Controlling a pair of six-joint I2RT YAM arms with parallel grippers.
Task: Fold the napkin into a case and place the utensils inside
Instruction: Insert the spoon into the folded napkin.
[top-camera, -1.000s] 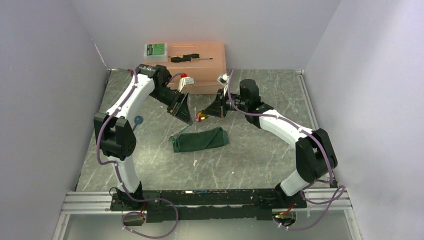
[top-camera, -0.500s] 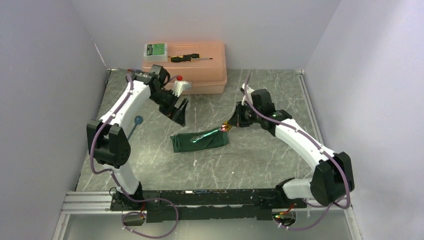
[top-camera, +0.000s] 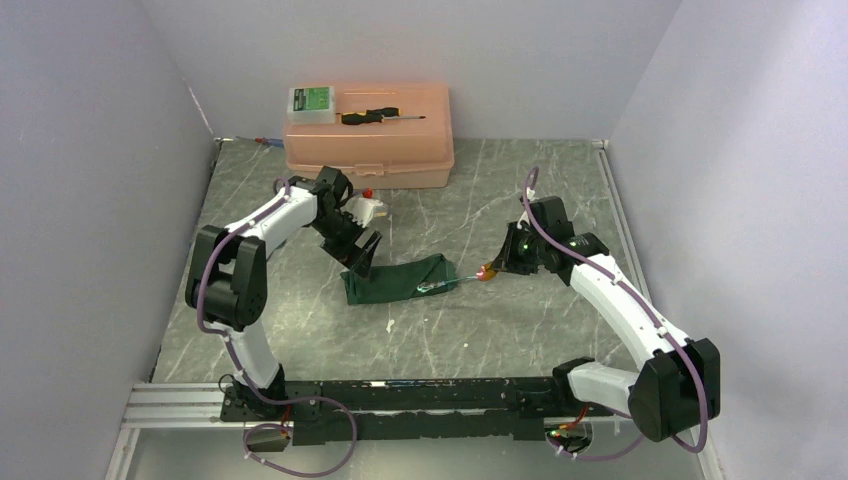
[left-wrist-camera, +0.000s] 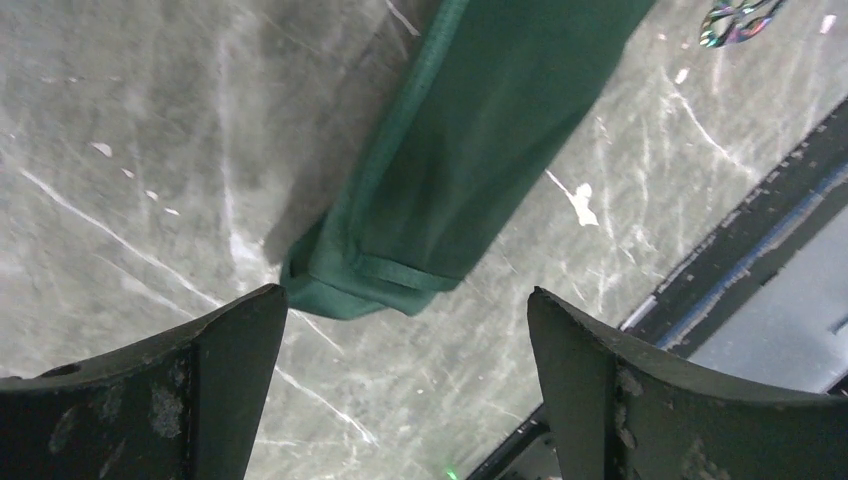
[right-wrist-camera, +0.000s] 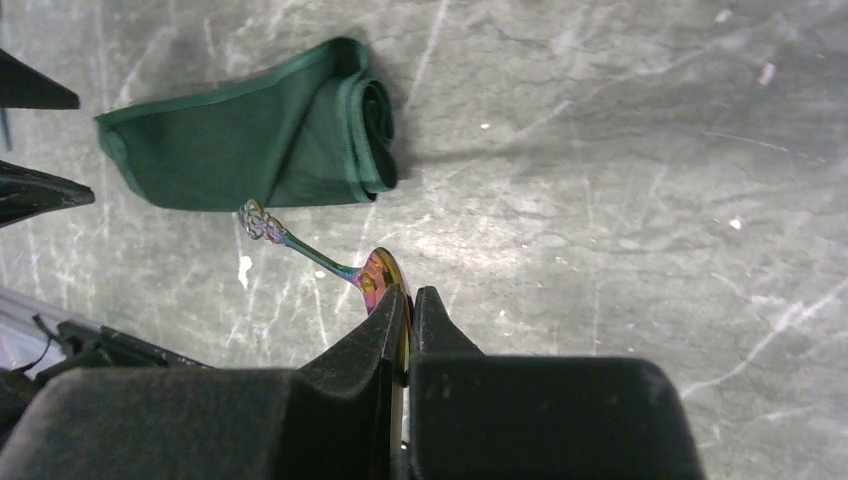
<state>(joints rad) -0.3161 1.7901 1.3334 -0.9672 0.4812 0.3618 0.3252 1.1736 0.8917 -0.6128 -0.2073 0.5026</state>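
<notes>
Right wrist: right end effector (right-wrist-camera: 408, 300) clamps spoon (right-wrist-camera: 305, 250); left end effector (left-wrist-camera: 407, 293) apart; handle snagging hem could unfold napkin (right-wrist-camera: 230, 150).

The top camera looks down from high up; both wrist cameras sit close above the table (left-wrist-camera: 120, 150); all see the green napkin (top-camera: 395, 280).

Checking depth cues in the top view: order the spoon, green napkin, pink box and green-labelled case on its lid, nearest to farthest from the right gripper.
1. spoon: pinched in the right gripper, handle pointing left.
2. napkin: just left, mid-table.
3. pink box: at the back wall, left.
4. green-labelled case: on the lid's far-left corner.
</notes>
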